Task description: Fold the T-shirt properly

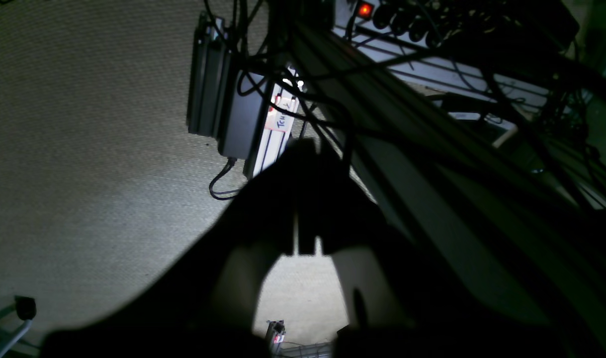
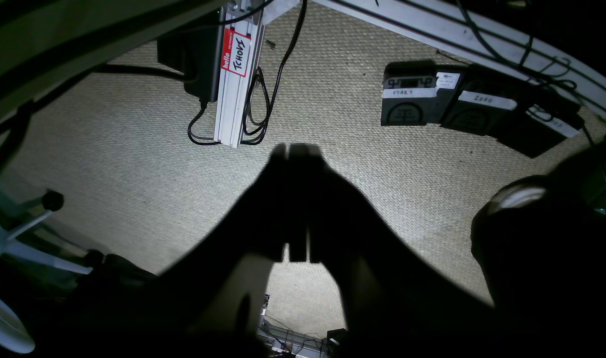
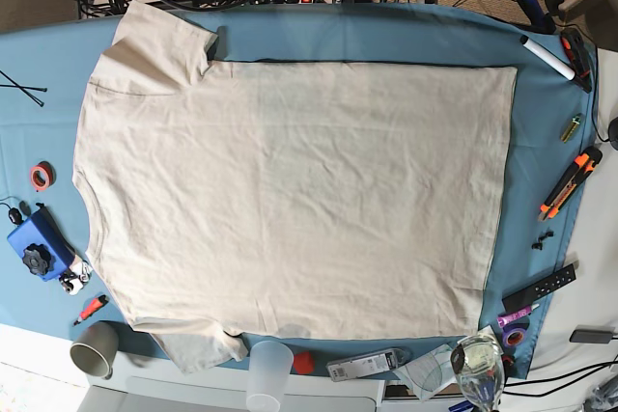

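Left wrist: left gripper (image 1: 305, 199) clenched on nothing, pointing down at carpet and frame legs beside the table. T-shirt not in this view.

Right wrist: right gripper (image 2: 298, 199) likewise clenched and empty, over carpet, with three black labelled pedals (image 2: 474, 112) off to its upper right. No shirt here either.

Base: one T-shirt (image 3: 290, 190) spread flat on the blue tablecloth (image 3: 338, 31), long axis running left-right, collar end left, hem right. One sleeve at the shirt's top left corner, the other poking out under its bottom left. Neither arm is over the table, so I can't tell which is nearer; both must come up and open first.

Around the shirt: one paper cup (image 3: 94, 346) and one clear cup (image 3: 269, 370) below it, one red tape roll (image 3: 41, 177) left, one orange cutter (image 3: 570, 183) right.
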`<state>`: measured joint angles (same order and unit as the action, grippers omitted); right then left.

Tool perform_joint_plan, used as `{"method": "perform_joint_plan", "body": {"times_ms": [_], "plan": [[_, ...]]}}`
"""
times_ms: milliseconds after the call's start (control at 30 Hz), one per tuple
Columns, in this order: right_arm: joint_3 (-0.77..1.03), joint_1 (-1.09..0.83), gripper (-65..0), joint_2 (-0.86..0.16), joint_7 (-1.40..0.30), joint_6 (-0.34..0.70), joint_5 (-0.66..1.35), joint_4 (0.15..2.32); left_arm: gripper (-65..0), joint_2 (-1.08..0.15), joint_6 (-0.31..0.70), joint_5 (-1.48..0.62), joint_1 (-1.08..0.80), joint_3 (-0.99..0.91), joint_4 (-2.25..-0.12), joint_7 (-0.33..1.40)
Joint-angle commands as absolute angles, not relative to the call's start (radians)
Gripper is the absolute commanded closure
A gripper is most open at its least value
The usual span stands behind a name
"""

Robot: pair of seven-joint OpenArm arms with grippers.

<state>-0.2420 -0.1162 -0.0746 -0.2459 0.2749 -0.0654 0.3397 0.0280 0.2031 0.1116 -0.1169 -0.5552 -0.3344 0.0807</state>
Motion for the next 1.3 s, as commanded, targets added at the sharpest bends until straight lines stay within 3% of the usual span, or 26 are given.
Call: {"method": "perform_joint_plan", "body": {"times_ms": [0,567,867,1033,1267], "plan": [[-0.239,-0.117,0.0,-0.077,-0.242,0.283,-0.060,0.345,0.0,0.033,0.210,0.111,-0.122,-0.552,-0.340,0.077],[-0.239,-0.117,0.0,-0.078,-0.265,0.283,-0.060,0.345,0.0,0.030,0.210,0.112,-0.123,-0.552,-0.340,0.078],[-0.239,-0.135,0.0,-0.131,-0.327,0.283,-0.060,0.356,0.0,-0.049,0.236,0.110,-0.208,-0.552,-0.392,0.078],[-0.239,-0.223,0.0,-0.204,-0.363,0.282,-0.059,0.494,0.0,-0.085,0.236,0.007,-0.303,-0.552,-0.497,0.083],[-0.231,-0.450,0.0,-0.342,-0.474,0.279,0.061,0.844,0.0,-0.089,0.236,-0.204,-0.471,-0.552,-0.754,0.182]]}}
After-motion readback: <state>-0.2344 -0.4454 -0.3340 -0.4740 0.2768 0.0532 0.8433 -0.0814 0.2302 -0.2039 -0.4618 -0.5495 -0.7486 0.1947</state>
